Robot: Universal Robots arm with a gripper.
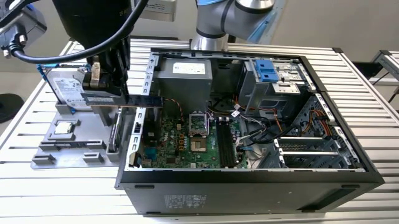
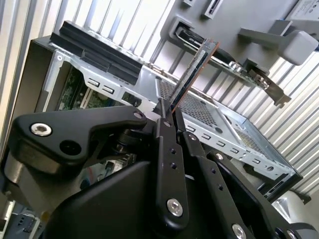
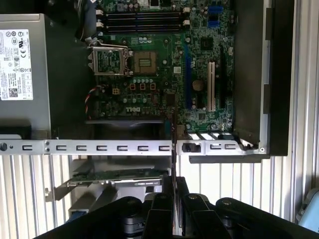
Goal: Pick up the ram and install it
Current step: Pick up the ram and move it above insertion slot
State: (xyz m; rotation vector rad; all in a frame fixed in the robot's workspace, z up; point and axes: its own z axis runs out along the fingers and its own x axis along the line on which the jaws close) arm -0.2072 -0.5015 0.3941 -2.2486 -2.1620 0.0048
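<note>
Slatted metal table (image 1: 37, 205), bearing an open computer case (image 1: 249, 198) and a grey parts tray (image 1: 74, 150). Hovers over the tray with gripper (image 1: 103, 99) clenched on the middle of the ram (image 1: 146, 101). Holds the ram level, on edge, one end reaching across the case's side wall toward the motherboard (image 1: 187, 144).

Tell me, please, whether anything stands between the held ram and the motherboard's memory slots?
Nothing visible blocks it. The gripper holds the ram with its tip over the case's slotted metal wall. Beyond that, in the first wrist view, just the low CPU socket lies before the memory slots.
</note>
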